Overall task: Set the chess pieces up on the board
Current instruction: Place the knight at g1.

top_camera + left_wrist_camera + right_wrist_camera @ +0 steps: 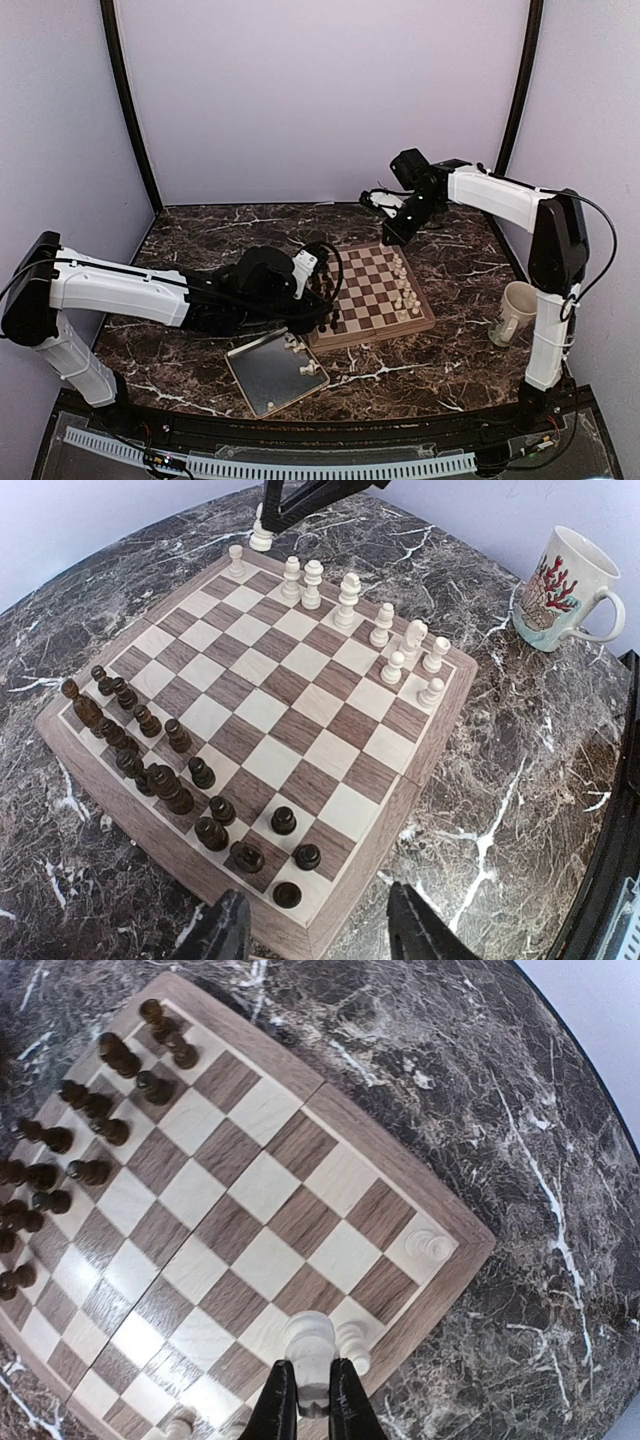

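Note:
The board (366, 283) lies mid-table. Dark pieces (150, 765) line its left side. Cream-white chess pieces (384, 625) stand along its right side, and a few more (308, 367) lie in the grey tray (262, 378). My right gripper (310, 1407) is shut on a white piece (309, 1344), held just above the board's far right corner, next to a standing white piece (353, 1346). Another white piece (433, 1247) occupies the corner square. My left gripper (322, 935) hovers open over the board's corner by the dark pieces, with nothing between its fingers.
A white mug (515, 313) with a red coral print stands on the marble table to the right of the board. The tray sits just in front of the board's near left corner. Dark frame posts rise at the back corners.

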### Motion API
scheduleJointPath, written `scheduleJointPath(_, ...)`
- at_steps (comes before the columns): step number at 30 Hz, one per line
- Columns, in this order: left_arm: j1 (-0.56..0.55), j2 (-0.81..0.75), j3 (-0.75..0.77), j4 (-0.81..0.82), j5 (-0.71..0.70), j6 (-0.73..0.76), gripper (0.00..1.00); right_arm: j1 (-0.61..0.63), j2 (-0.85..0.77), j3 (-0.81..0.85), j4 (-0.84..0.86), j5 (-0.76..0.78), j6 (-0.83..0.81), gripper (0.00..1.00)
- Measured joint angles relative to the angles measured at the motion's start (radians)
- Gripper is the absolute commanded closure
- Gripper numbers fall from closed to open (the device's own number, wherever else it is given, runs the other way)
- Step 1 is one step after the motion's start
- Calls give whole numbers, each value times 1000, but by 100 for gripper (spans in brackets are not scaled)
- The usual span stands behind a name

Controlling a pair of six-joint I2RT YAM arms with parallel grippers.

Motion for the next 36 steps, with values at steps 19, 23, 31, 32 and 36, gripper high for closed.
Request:
scheduleJointPath(19, 0, -26, -50, 31, 0, -11, 51, -13, 178, 119, -47, 175, 0, 94)
scheduleJointPath(23, 0, -26, -50, 35, 0, -17, 51, -19, 195, 132, -50, 179, 0, 94)
scheduleJointPath(31, 0, -26, -51, 35, 1, -26, 51, -27, 221, 151, -50, 186, 0, 93)
scheduleJointPath(32, 0, -26, -51, 35, 1, -26, 51, -28, 225, 151, -50, 186, 0, 93)
scheduleJointPath(36, 0, -26, -51, 35, 1, -29, 51, -28, 246, 151, -50, 187, 0, 85)
